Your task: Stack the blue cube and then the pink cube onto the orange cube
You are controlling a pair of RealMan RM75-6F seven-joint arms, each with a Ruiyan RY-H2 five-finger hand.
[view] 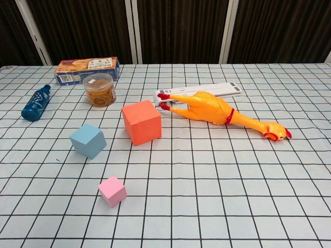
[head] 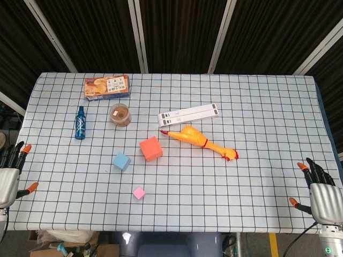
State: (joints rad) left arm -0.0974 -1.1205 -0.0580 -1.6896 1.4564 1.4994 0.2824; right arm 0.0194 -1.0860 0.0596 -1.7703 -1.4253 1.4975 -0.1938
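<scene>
The orange cube (head: 151,148) (view: 141,123) stands near the middle of the checked table. The blue cube (head: 121,160) (view: 88,140) sits just to its front left, apart from it. The small pink cube (head: 139,193) (view: 112,191) lies nearer the front edge. All three rest on the cloth. My left hand (head: 9,174) hovers off the table's left front corner with fingers apart, holding nothing. Off the right front corner my right hand (head: 322,194) is likewise spread and empty. Neither hand shows in the chest view.
A yellow rubber chicken (head: 201,142) (view: 220,113) lies right of the orange cube, with a white power strip (head: 189,114) (view: 201,92) behind it. A jar (head: 120,114) (view: 100,89), a blue bottle (head: 80,122) (view: 35,103) and a biscuit box (head: 106,87) (view: 88,70) stand at the back left.
</scene>
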